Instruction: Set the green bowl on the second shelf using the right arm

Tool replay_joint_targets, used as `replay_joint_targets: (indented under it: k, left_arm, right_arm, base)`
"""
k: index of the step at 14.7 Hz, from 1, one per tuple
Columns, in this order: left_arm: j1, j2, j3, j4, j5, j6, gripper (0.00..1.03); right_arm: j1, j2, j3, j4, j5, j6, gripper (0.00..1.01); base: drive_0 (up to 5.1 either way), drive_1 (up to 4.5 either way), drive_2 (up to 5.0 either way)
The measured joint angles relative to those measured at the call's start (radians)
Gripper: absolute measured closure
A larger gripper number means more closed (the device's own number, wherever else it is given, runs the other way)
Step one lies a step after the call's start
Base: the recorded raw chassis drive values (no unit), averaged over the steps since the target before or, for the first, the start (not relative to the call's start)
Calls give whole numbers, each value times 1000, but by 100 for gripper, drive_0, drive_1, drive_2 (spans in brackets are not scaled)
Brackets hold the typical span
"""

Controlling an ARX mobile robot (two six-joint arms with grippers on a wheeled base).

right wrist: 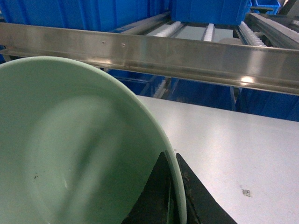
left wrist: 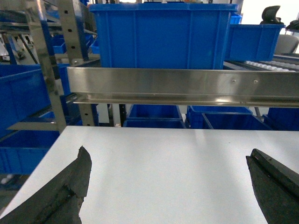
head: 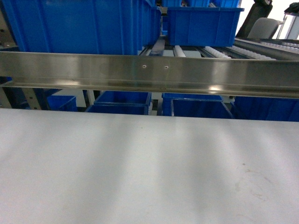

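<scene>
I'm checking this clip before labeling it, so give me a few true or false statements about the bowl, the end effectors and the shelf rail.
1. The right end effector pinches the green bowl by its rim. True.
2. The left end effector is holding a blue crate. False: its fingers are spread wide with only the white table between them.
3. The bowl is full of fruit. False: the part of its inside in view is empty.
4. Blue crates sit behind the steel rail. True.
</scene>
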Motion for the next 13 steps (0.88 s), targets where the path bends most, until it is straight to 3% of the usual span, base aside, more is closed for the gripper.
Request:
replay_joint_targets:
  k: [13]
  left_arm:
    - [0, 0, 0, -1, 0, 0, 5]
  right_arm:
    - [0, -1, 0, 3, 0, 0, 99]
  base:
    - [-496, 242, 242]
